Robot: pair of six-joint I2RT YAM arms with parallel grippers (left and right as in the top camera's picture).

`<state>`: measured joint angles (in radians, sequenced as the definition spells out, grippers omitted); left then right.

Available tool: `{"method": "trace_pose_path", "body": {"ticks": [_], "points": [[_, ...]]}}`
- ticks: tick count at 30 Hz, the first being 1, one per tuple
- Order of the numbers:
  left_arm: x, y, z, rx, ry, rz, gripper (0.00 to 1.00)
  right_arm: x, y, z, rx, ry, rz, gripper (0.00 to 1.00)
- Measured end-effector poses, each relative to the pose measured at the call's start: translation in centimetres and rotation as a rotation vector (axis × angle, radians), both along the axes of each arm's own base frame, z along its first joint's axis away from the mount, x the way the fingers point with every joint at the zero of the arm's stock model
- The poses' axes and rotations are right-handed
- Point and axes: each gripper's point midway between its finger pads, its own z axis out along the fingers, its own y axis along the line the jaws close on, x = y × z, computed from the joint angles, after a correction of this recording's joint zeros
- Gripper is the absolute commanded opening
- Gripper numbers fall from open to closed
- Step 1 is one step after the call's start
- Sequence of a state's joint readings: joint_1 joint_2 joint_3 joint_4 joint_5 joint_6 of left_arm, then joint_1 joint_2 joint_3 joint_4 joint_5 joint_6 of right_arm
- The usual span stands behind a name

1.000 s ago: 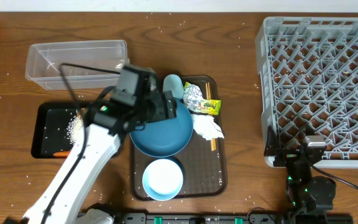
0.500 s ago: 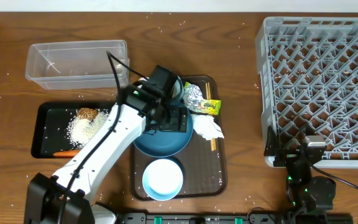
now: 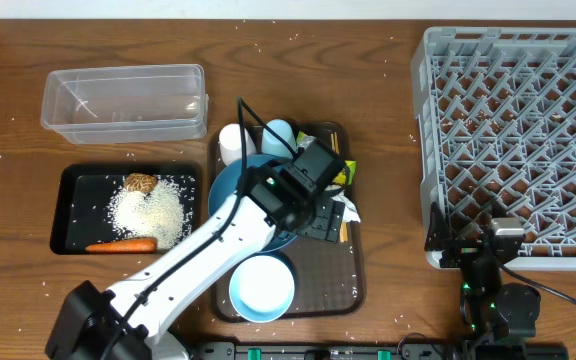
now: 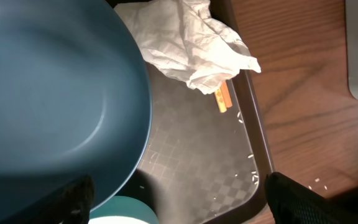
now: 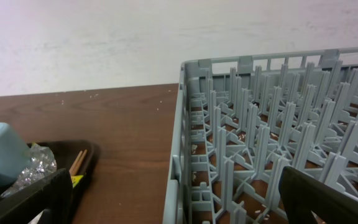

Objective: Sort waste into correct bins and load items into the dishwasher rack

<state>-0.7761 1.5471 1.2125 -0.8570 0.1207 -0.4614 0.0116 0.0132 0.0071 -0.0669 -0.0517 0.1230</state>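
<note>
Middle of chopsticks [image 4: 222, 98] under tissue [image 4: 185, 43]; rack [image 3: 423, 150] cropped rt.

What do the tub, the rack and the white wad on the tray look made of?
Clear tub: glossy plastic; the table shows through. Dishwasher rack: grey moulded plastic, matte lattice. Crumpled tissue: probably soft white paper, going by its creases.

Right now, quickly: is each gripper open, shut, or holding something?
Left gripper: open, holding nothing, over the brown serving tray.
Right gripper: open, holding nothing, beside the dishwasher rack.
</note>
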Motion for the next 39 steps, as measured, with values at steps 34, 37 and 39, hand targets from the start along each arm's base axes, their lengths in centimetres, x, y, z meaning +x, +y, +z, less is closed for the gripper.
{"method": "trace_pose_path", "body": {"ticks": [34,37,39], "points": [[0.0,12.9,0.2,0.184,0.205,0.593,0.92,0.0,0.0,0.0,0.000,0.000,0.000,0.99],[0.3,13.1,1.6,0.102,0.189,0.627,0.92,0.0,0.0,0.0,0.000,0.000,0.000,0.99],[0.4,12.0,2.3,0.036,0.180,0.596,1.00,0.0,0.0,0.0,0.000,0.000,0.000,0.99]]}}
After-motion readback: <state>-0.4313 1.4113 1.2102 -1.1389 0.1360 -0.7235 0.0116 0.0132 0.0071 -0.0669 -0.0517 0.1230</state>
